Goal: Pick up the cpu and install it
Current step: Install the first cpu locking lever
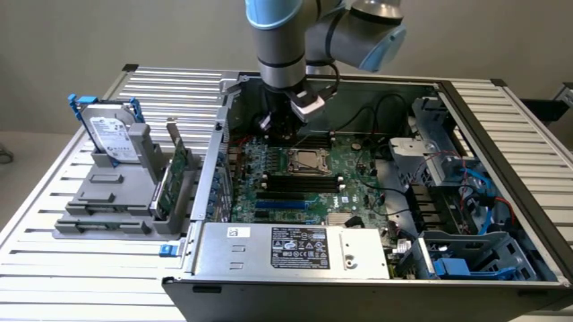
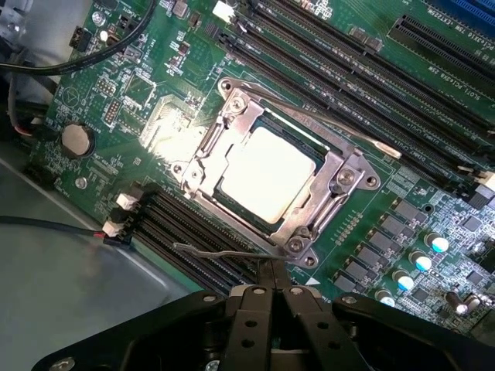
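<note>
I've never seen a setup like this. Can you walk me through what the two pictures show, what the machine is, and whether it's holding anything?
The machine is a grey and light-blue robot arm reaching into an open desktop computer case lying on a slatted metal table. One picture comes from a camera off the arm; the other from a camera on its wrist, looking past the black gripper at the green motherboard. The small square silvery-topped cpu lies inside its metal socket frame. The gripper is shut beside that frame, holding nothing visible. On the exterior view's left, a grey rack holds a grey hard drive with blue handles and an upright green circuit card.
</note>
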Tool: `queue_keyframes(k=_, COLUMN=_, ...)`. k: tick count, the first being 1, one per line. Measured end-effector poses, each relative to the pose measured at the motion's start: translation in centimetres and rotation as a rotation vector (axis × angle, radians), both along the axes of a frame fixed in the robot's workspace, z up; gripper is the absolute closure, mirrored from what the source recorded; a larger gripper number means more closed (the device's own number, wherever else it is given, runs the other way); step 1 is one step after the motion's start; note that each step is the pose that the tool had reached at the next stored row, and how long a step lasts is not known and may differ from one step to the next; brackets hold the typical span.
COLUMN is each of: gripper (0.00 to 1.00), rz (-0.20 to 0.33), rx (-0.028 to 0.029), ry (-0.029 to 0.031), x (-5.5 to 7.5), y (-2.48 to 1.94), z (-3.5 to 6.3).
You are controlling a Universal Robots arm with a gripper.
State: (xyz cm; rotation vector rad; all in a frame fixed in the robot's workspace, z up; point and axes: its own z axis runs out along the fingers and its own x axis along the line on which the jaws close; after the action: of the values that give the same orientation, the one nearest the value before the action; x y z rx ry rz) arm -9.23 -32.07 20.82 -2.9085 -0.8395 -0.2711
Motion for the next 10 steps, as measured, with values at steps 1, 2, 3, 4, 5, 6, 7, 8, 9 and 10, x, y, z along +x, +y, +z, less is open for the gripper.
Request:
queue_keyframes(k=1, gripper=0.89, rz=0.001, rx=-0.0004, ry=-0.0005, x=0.00, y=0.00, z=-0.05)
queue_keyframes(k=2, gripper=0.89, rz=0.002, rx=-0.0007, ry=-0.0012, x=0.00, y=0.00, z=-0.10)
queue_keyframes(k=3, gripper=0.89, rz=0.003, rx=-0.0010, ry=-0.0020, x=-0.01, y=0.02, z=-0.15)
queue_keyframes(k=4, gripper=0.89, rz=0.004, rx=-0.0012, ry=-0.0031, x=-0.01, y=0.05, z=-0.21)
queue_keyframes(k=5, gripper=0.89, rz=0.006, rx=-0.0015, ry=-0.0042, x=0.00, y=0.09, z=-0.27)
queue_keyframes(k=6, gripper=0.89, rz=0.007, rx=-0.0020, ry=-0.0055, x=0.00, y=0.13, z=-0.32)
queue_keyframes(k=7, gripper=0.89, rz=0.008, rx=-0.0024, ry=-0.0068, x=0.00, y=0.16, z=-0.38)
queue_keyframes(k=8, gripper=0.89, rz=0.010, rx=-0.0030, ry=-0.0079, x=0.00, y=0.19, z=-0.43)
queue_keyframes(k=9, gripper=0.89, rz=0.011, rx=-0.0040, ry=-0.0088, x=0.00, y=0.22, z=-0.47)
queue_keyframes(k=10, gripper=0.89, rz=0.013, rx=-0.0052, ry=-0.0094, x=0.00, y=0.23, z=-0.50)
